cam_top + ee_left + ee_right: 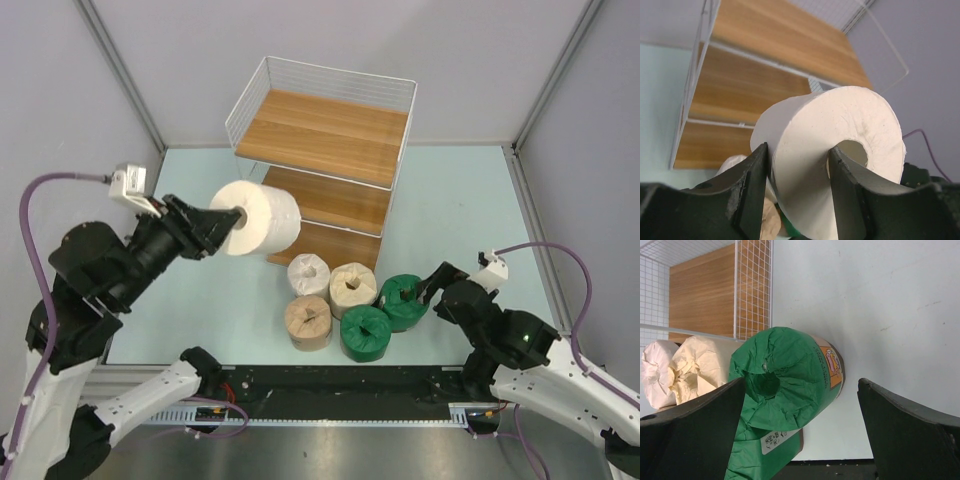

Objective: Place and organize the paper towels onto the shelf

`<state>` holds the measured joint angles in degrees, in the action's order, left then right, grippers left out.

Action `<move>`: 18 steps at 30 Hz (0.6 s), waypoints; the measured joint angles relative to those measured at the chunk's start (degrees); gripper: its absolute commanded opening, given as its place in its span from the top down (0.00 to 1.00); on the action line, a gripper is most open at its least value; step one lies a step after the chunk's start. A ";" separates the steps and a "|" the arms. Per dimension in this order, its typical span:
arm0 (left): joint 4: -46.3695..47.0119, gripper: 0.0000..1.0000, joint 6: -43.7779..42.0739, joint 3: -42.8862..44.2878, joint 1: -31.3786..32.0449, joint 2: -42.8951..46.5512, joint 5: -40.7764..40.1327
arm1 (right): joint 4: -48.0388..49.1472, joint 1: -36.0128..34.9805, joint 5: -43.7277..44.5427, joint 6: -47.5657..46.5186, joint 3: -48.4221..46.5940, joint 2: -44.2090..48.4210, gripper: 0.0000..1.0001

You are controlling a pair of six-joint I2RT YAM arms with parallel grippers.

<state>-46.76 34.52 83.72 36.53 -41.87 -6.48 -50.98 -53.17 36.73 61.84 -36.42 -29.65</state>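
My left gripper is shut on the plain white roll and holds it in the air in front of the shelf. In the left wrist view one finger is inside the roll's core and the other is outside its wall. Five wrapped rolls stand on the table: white, beige, tan and two green. My right gripper is open at the right green roll, which sits near the left finger in the right wrist view.
The three-tier wire shelf stands at the back of the pale green mat; its boards are bare. The roll cluster sits just in front of the shelf's lowest board. Grey walls close in the back and sides.
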 measured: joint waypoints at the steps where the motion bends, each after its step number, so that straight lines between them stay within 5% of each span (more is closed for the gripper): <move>1: 0.46 0.50 -0.39 1.57 -0.02 -1.38 0.46 | -0.04 0.00 -0.07 0.13 0.00 0.24 0.00; 18: 8.59 0.46 -4.92 41.97 0.24 -34.10 10.23 | -3.06 0.00 0.07 1.62 0.00 4.81 0.00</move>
<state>-38.17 29.61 125.69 36.77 -75.96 3.75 -54.04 -53.17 36.80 63.46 -36.42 -24.84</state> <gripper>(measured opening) 0.547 0.994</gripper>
